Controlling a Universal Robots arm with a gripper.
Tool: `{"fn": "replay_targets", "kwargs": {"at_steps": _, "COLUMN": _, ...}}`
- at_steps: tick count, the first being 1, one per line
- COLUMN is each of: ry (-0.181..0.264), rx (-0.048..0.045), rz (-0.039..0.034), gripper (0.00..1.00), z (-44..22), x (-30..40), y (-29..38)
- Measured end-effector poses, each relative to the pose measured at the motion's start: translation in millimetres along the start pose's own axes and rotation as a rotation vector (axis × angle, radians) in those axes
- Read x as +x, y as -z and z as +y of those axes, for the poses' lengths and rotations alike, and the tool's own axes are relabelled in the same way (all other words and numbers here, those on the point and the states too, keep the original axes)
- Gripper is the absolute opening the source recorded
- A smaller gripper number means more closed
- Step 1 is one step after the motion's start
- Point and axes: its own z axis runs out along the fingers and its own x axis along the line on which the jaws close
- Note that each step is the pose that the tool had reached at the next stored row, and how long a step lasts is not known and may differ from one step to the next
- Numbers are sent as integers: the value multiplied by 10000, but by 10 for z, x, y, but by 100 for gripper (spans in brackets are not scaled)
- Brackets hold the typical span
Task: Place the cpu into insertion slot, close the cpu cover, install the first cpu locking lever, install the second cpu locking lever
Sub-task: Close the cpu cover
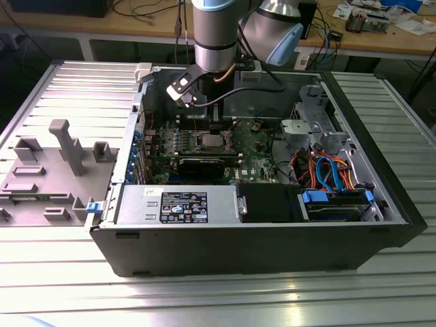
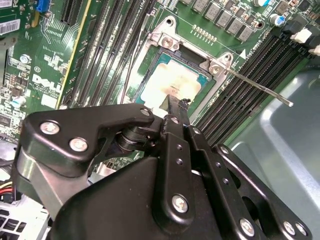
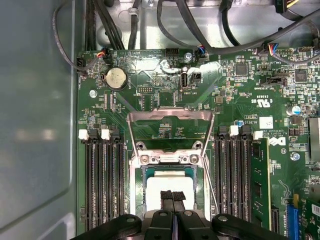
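Observation:
The cpu lies flat in the insertion slot, its dull silver top also visible in the second wrist view. The cpu cover stands open, swung back from the slot with green board showing through its window. A thin locking lever sticks out free from the slot's corner. My gripper is shut with its two black pads pressed together and nothing between them. It sits right over the cpu's top; I cannot tell whether it touches. In the exterior view the arm reaches down into the case over the slot.
Black memory slots flank the slot on both sides. A round coin battery and cable bundles lie beyond the cover. The open case holds a power supply and a drive cage with blue cables. A grey fixture stands on the table.

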Motion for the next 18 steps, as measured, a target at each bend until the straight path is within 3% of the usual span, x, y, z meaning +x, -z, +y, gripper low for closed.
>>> {"fn": "replay_targets", "kwargs": {"at_steps": 7, "ry": -1, "rx": 12, "rz": -2, "gripper": 11, "z": 4, "x": 1, "y": 49}}
{"fn": "replay_targets", "kwargs": {"at_steps": 11, "ry": -9, "rx": 202, "rz": -9, "gripper": 11, "z": 30, "x": 0, "y": 49}}
{"fn": "replay_targets", "kwargs": {"at_steps": 18, "ry": -9, "rx": 213, "rz": -7, "gripper": 11, "z": 35, "x": 1, "y": 48}}
